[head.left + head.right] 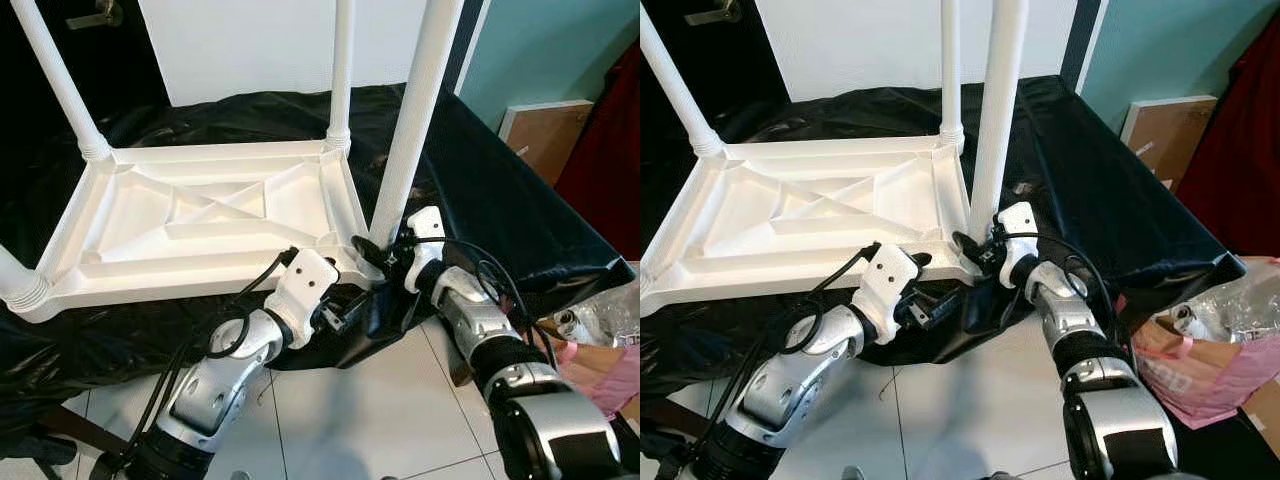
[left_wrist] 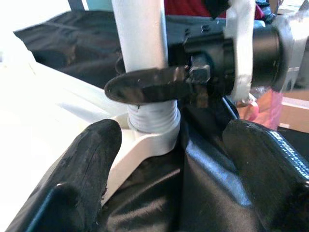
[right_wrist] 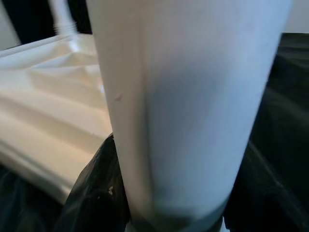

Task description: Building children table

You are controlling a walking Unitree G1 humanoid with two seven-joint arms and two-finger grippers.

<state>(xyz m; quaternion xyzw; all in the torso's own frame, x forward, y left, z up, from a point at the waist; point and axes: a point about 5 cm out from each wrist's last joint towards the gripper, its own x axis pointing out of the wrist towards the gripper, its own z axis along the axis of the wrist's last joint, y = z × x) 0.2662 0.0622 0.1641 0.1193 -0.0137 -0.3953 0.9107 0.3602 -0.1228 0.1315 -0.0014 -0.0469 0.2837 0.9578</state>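
A white plastic children's table [image 1: 200,215] lies upside down on a black sheet [image 1: 500,200]. Its legs point up. The near right leg [image 1: 415,110] stands in the corner socket [image 2: 149,140], where its threaded end shows. My right gripper [image 1: 378,255] is shut on this leg just above the socket, and the leg [image 3: 183,96] runs between its black fingers [image 3: 91,203]. My left gripper [image 1: 340,312] hangs open just below that table corner, at the edge of the sheet. Its two fingers [image 2: 82,169] stand apart on either side of the socket and touch nothing.
Three other legs stand in the far left [image 1: 55,80], far right [image 1: 342,70] and near left [image 1: 15,280] corners. A pink bag with clear plastic [image 1: 610,350] sits on the tiled floor [image 1: 370,410] at right. A brown board [image 1: 545,135] leans on the teal wall.
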